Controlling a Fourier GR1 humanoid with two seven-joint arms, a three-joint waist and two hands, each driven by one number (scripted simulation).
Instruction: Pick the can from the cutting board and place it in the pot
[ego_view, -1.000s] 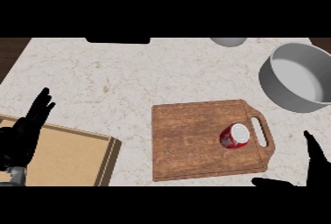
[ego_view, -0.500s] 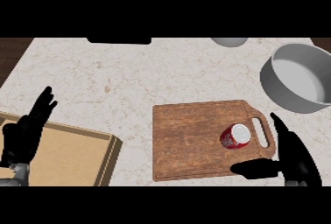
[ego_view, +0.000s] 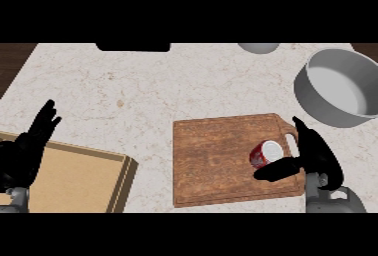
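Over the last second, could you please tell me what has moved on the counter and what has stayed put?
The right hand has come in from the lower right edge and up beside the can, thumb below it and fingers straight along its right side; it has not closed on it. The can, cutting board, pot and resting left hand have stayed as they were.

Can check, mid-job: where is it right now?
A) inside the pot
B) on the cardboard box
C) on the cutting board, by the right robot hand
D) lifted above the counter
C: the can lies on the cutting board, with the right robot hand open beside it; the pot holds nothing.
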